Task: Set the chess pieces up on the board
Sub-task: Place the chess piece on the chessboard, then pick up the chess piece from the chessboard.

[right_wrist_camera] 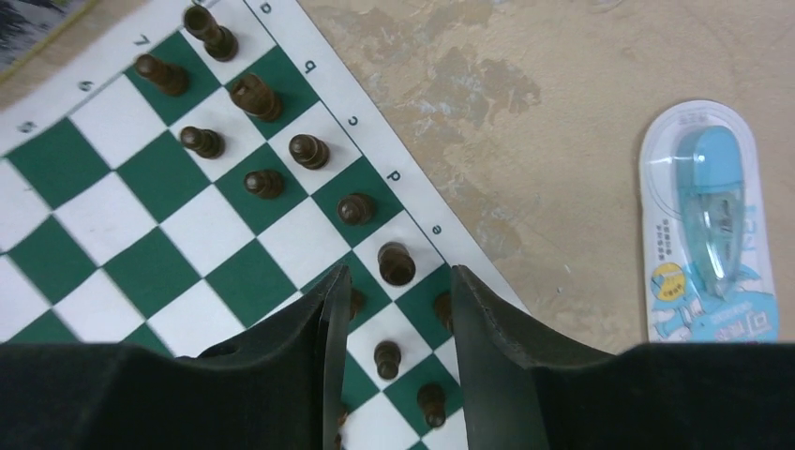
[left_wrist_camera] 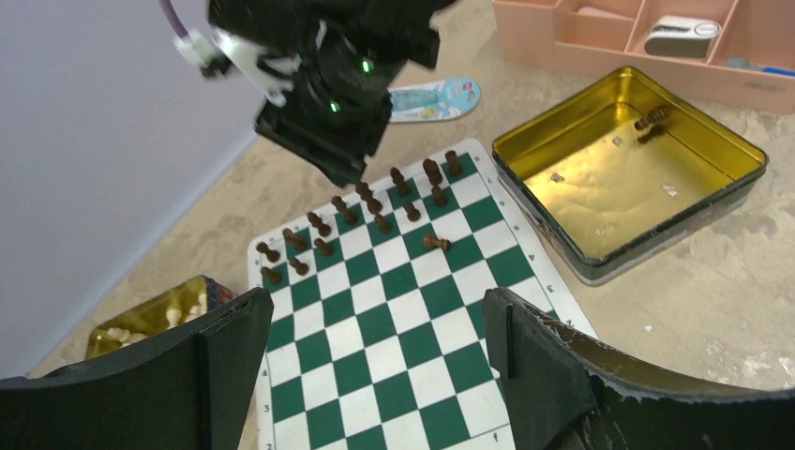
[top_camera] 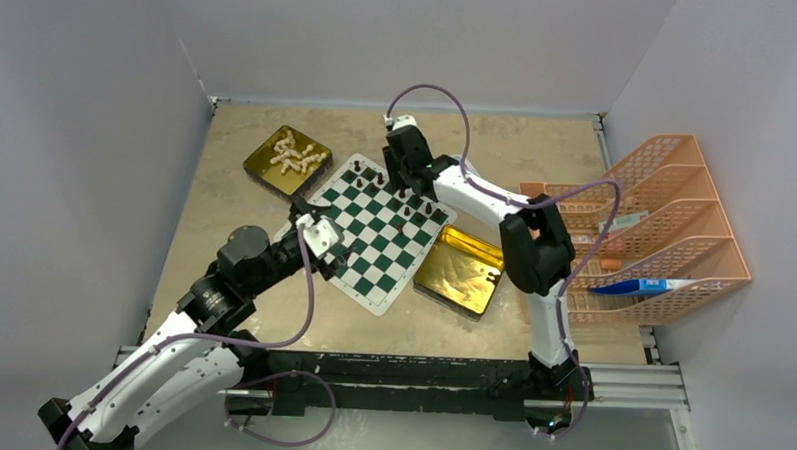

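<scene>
At the far left of the worktop [top_camera: 225,194] the left tin [top_camera: 259,170] is holding the cream pieces [top_camera: 295,153], all lying loose in a heap. Next to it the left hand [left_wrist_camera: 370,323] is hovering over the near-left corner of the board [left_wrist_camera: 403,319], its fingers spread wide and carrying nothing.

The board is lying flat at mid-worktop, and the dark pieces [left_wrist_camera: 356,211] are standing in two rows along its far edge, with one lone pawn [left_wrist_camera: 434,242] lying a square out of line. The right hand [right_wrist_camera: 398,281] is hanging low over that far edge, its fingers partly apart and gripping nothing, with a dark piece standing free on a white edge square just ahead of the gap.

So the dark set is being laid out, and it is looking nearly complete. Further right, the right tin [left_wrist_camera: 731,187] is showing one dark piece [left_wrist_camera: 652,120] left inside.

The next move is likely calling for a straight lift clear of the close-packed rows, then a reach across to that tin.
</scene>
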Robot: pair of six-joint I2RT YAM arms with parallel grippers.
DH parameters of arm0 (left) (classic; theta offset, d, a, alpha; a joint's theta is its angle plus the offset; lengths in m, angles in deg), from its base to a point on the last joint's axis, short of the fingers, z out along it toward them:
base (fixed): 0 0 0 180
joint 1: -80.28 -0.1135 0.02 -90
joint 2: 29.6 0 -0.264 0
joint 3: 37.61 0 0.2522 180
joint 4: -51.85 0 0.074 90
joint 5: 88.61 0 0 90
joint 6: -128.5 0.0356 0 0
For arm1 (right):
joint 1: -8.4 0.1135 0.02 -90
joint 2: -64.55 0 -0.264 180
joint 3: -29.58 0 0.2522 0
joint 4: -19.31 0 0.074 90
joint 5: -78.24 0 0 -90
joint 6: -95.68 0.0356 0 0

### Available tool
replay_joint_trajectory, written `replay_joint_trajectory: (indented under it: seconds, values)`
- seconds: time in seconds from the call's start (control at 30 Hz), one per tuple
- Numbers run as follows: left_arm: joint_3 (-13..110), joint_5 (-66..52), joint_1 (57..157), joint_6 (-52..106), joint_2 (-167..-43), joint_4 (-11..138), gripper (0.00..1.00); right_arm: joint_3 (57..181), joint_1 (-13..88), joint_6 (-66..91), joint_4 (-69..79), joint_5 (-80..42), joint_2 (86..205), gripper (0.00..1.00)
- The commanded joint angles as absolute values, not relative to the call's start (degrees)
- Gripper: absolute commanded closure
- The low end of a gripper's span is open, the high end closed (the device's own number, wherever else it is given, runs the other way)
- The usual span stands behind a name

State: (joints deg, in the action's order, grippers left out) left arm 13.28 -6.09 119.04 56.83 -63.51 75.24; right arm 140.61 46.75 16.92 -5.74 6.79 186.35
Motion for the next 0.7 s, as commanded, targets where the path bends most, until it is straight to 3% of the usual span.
replay_joint_trajectory:
  seconds: [0.0,0.33,0.47,0.67]
  values:
    - [16.41,-7.23,119.05,54.33,-65.5,76.9,0.17,137.66,47.07,20.17,-4.32,6.0,177.97,0.55]
    - [15.78,4.29,119.13,45.22,-66.54,77.26,0.16,120.26,50.76,25.75,1.85,2.41,168.2,0.63]
    - [18.81,11.64,119.08,39.01,-68.31,80.91,0.01,116.6,52.05,27.08,3.05,2.85,167.82,0.63]
    - [20.23,11.3,119.06,36.56,-69.11,82.92,0.0,117.14,52.57,26.79,3.39,3.05,170.16,0.65]
